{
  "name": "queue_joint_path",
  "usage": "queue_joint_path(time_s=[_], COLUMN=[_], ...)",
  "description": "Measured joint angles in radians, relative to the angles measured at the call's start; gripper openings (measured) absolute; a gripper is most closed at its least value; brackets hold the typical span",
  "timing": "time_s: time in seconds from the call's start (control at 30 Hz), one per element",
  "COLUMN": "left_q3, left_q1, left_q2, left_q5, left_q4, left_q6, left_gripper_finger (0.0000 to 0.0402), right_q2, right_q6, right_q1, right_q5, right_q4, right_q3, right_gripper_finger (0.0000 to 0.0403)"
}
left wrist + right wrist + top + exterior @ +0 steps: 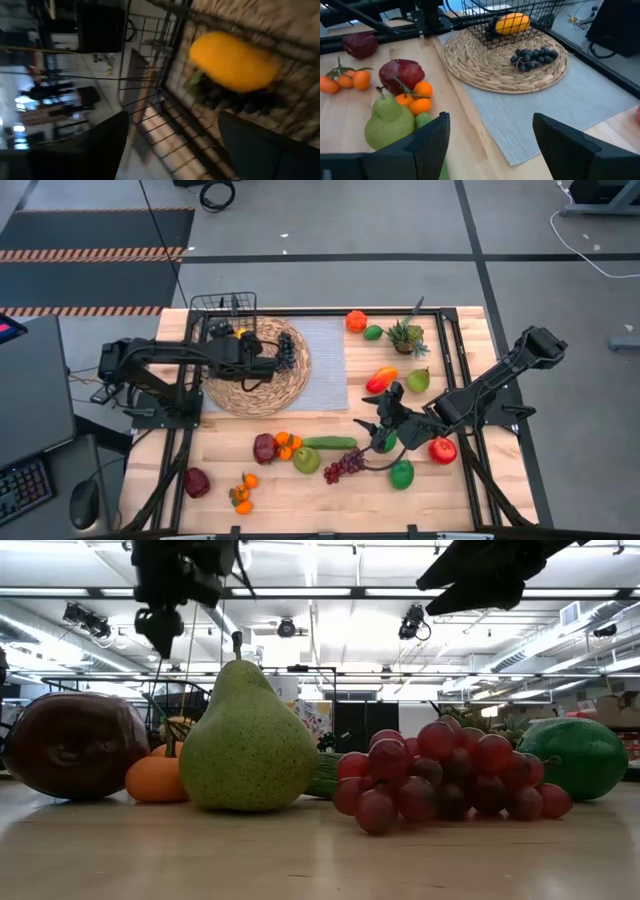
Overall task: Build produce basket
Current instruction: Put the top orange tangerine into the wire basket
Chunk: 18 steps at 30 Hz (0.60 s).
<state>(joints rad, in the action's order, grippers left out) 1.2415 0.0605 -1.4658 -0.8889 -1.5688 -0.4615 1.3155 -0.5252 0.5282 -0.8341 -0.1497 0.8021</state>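
Produce (307, 459) for the basket lies mostly along the near part of the table (300, 510), and the coming move depends on which fingers are closer to which piece. The left gripper (272, 362) hovers over the round woven mat (240, 395), its fingers spread wide and empty; just beside them, toward the table's middle, a bunch of dark grapes (534, 57) lies on the mat, outside the basket. The basket (517, 20), black wire mesh, sits on the mat's far edge and holds a yellow mango (232, 61) with something dark beside it. So the dark grapes lie beside the left fingers, on the side away from the basket, nearer this arm than the other. The right gripper (372, 427) hangs over the near right part of the table, its fingers also wide apart and empty. Just past them lie a cucumber (329, 443), a red grape bunch (343, 468), a green pear (389, 123), a dark red apple (401, 74) and small oranges (417, 98). Those pieces sit well apart from the basket and nearer the right arm. The cucumber's long axis runs side to side across the table.
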Motion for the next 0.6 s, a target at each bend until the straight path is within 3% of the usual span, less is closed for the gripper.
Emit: queue_joint_path(time_s=[0.17,0.43,0.6], left_q3=[0.036,0.051,0.045], left_q1=[-0.076,-0.220,-0.306], left_q2=[0.000,0.000,0.000], left_q5=[0.147,0.659,0.715], left_q4=[0.057,0.324,0.480], left_q6=[-0.029,-0.031,-0.114], left_gripper_finger=[0.0314,0.0314,0.0314], right_q2=[0.000,0.000,0.000], right_q6=[0.026,0.144,0.321], right_q1=[0.000,-0.005,-0.041], right_q5=[-0.014,-0.069,-0.056], right_q4=[0.000,0.073,0.245], right_q3=[0.000,0.000,0.000], right_gripper_finger=[0.0288,0.0288,0.0288])
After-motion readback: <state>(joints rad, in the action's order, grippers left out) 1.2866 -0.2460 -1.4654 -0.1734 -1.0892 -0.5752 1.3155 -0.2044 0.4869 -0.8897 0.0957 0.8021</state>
